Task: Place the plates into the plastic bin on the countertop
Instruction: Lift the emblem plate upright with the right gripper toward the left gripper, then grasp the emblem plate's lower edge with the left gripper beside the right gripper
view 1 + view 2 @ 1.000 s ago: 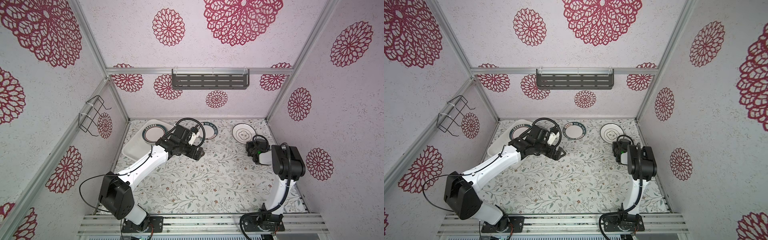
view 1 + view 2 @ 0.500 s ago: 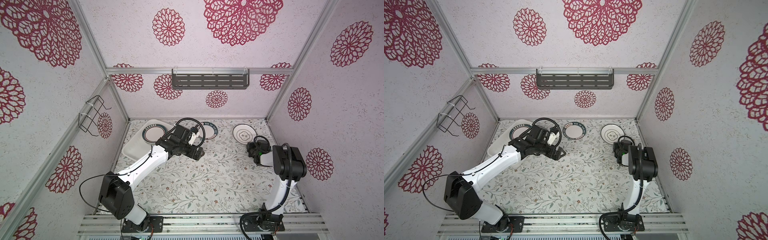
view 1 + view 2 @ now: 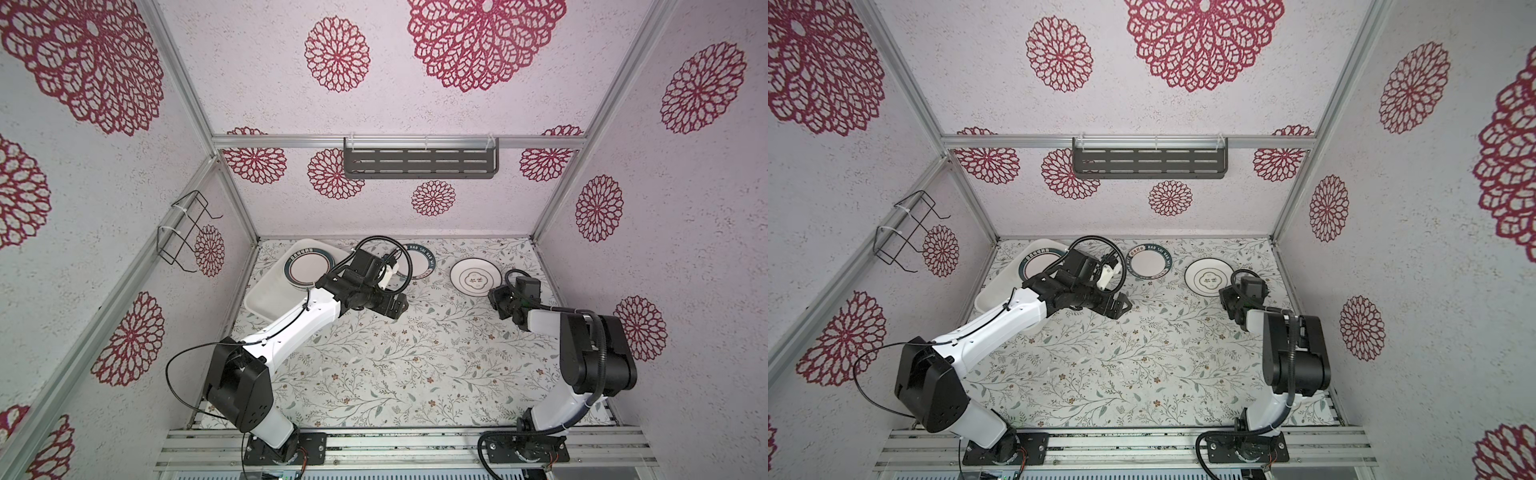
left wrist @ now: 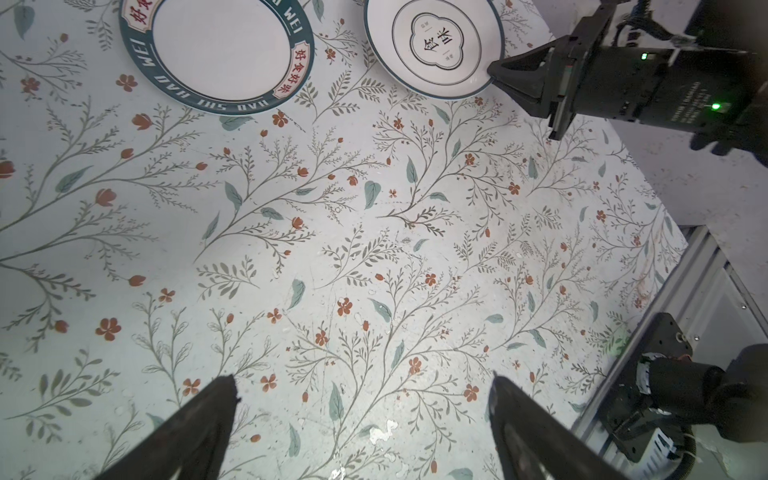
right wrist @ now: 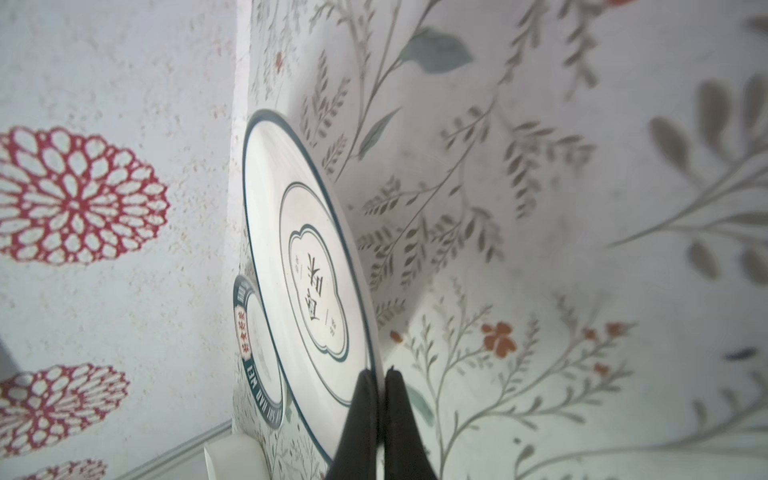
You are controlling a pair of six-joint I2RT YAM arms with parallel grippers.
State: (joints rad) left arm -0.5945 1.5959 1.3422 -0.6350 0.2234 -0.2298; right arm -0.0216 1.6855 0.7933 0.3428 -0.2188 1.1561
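L gripper: fingers wide, empty, over countertop just right of plastic bin. R gripper: fingers pinched on rim of thin-ring plate, well right of bin. Teal-rim plate lies flat betw. that plate and bin. Second teal-rim plate sits in bin. Handling est.: plates stiff, glazed, slick, chip-prone. Grip at rim only.
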